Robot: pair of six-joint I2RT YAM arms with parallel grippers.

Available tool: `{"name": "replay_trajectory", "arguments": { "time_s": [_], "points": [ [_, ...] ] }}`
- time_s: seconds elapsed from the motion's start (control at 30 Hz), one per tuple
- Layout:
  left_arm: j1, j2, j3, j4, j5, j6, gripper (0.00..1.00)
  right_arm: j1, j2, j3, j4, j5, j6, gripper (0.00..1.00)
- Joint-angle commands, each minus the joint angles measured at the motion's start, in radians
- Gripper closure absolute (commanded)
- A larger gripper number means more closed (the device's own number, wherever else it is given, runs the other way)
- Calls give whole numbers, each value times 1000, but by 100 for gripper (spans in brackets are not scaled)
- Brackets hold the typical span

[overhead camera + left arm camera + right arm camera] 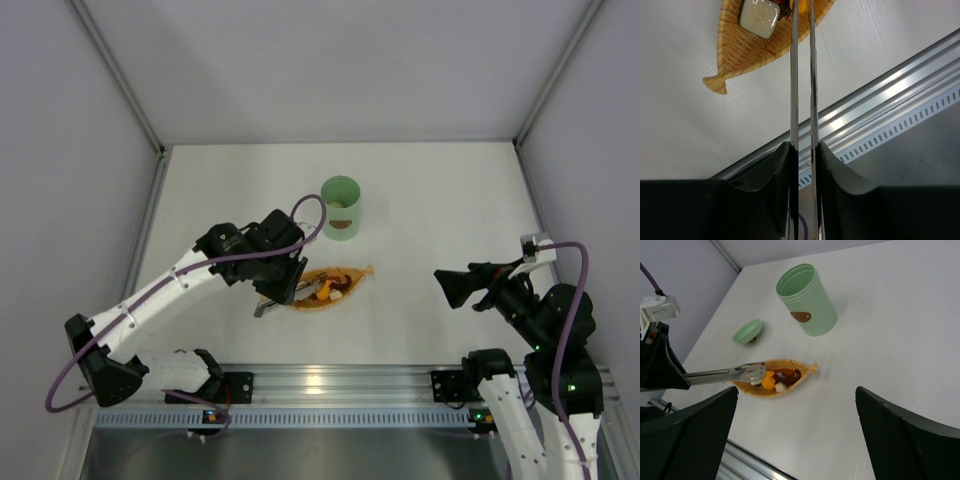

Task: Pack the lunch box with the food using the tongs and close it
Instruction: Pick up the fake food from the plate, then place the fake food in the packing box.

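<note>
Top external view: clamps the tongs in the left gripper, tips at the food on the orange tray. Holds right gripper spread wide, empty. Shows lunch box upright beyond tray, lid off.

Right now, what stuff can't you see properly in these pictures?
Lid: missing from the top view, probably under the left arm.
Tongs tips: left wrist view, cut off by the top edge.
Food: top view, pieces too small to tell apart.
Lunch box inside: right wrist view, its own wall hides the bottom.
</note>
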Motion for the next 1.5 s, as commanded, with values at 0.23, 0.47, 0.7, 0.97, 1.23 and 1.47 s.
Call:
{"name": "replay_trajectory", "arguments": {
  "time_s": [0.23,0.47,0.7,0.97,1.23,1.47],
  "points": [
    [-2,-17,78,-15,-20,9,96,-16,-3,23,-17,-10,-14,0],
    [-1,-2,146,-26,-64,4,96,-16,-2,26,-15,-8,-12,0],
    [-2,17,216,-29,-86,-7,97,-15,2,29,-14,-11,-11,1],
    [-2,43,308,-30,-107,-14,97,-15,6,32,-8,-11,-11,1],
    [-2,83,411,-18,-135,-25,98,-15,12,37,-6,-13,-11,0],
    [-2,152,551,-14,-175,-25,98,-16,20,45,-3,-16,-11,1]
  ]
}}
